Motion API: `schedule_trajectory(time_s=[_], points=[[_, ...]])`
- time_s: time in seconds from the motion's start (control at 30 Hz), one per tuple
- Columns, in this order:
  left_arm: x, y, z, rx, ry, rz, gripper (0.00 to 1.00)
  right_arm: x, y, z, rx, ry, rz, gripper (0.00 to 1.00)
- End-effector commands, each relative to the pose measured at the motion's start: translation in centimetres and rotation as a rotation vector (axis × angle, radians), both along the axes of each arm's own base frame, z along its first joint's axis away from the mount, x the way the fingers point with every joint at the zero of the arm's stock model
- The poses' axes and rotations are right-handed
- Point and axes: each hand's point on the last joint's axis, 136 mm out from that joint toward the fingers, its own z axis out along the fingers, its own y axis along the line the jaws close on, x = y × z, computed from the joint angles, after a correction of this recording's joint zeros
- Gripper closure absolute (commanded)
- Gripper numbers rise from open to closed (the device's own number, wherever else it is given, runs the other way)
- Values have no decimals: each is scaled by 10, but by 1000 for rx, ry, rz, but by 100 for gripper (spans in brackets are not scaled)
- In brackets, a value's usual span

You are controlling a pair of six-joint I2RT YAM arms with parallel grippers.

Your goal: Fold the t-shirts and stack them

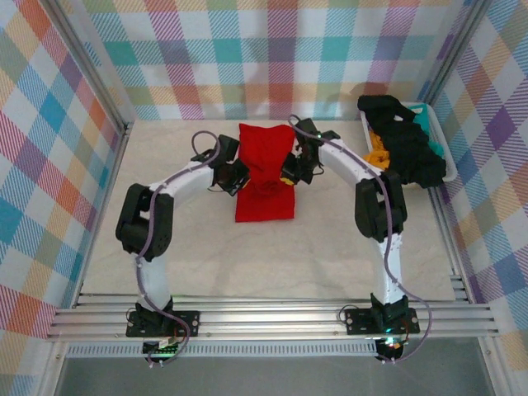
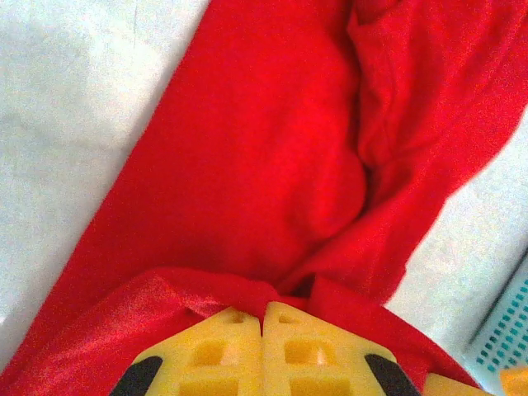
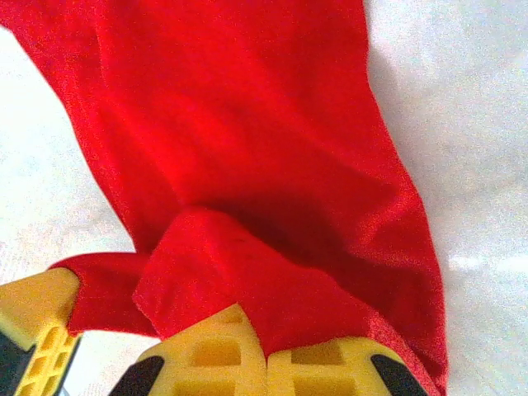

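A bright red t-shirt [image 1: 266, 157] lies narrow and long in the middle of the table, its far part raised between the two arms. My left gripper [image 1: 235, 176] holds its left side. In the left wrist view the yellow fingers [image 2: 239, 346] are shut on a fold of red cloth [image 2: 247, 165], the left gripper [image 2: 264, 309] pinching it at the tips. My right gripper [image 1: 294, 169] holds the right side. Seen from the right wrist, that gripper [image 3: 266, 351] is shut on a doubled red edge [image 3: 247, 124]. Black t-shirts [image 1: 404, 140] and an orange-yellow one [image 1: 378, 154] are heaped at the back right.
A white-and-teal basket [image 1: 450, 161] holds the heap against the right wall. Plaid walls close in the back and both sides. The pale tabletop [image 1: 190, 247] lies bare in front of the red shirt.
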Motion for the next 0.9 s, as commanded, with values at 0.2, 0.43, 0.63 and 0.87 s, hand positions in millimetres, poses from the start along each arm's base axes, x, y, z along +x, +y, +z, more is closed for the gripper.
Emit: schedule_trajectory(time_s=[0.2, 0.43, 0.63, 0.87], points=[[36, 18, 4, 47, -47, 13, 71, 36, 1, -6, 27, -27, 33, 62], [-17, 41, 58, 133, -176, 11, 35, -1, -31, 36, -7, -115, 17, 34], [-103, 24, 1, 19, 1, 56, 40, -78, -37, 3, 62, -24, -26, 33], [-94, 3, -41, -102, 70, 135, 41, -90, -14, -35, 135, 81, -59, 35]])
